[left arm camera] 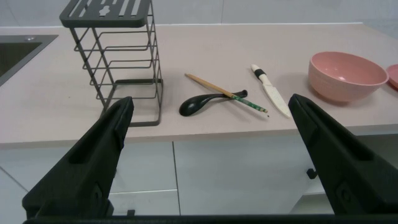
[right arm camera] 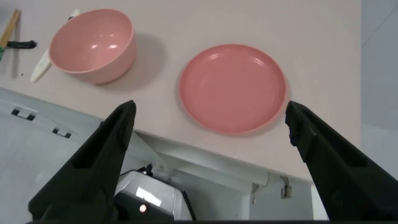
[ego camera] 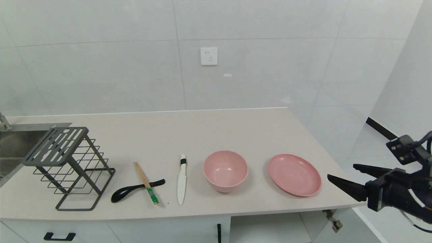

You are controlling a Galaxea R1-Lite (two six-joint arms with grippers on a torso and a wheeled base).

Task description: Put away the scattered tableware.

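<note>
Black right hand (ego camera: 341, 170) spread wide, empty, near pink plate (ego camera: 294, 174), left hand (left arm camera: 209, 102) likewise spread

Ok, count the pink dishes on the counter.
2. The pink bowl sits just right of the white knife; the pink plate lies right of the bowl, apart from it.

the left hand (left arm camera: 210, 102) and the right hand (ego camera: 341, 171) each hover with fingers spread wide apart.
</note>
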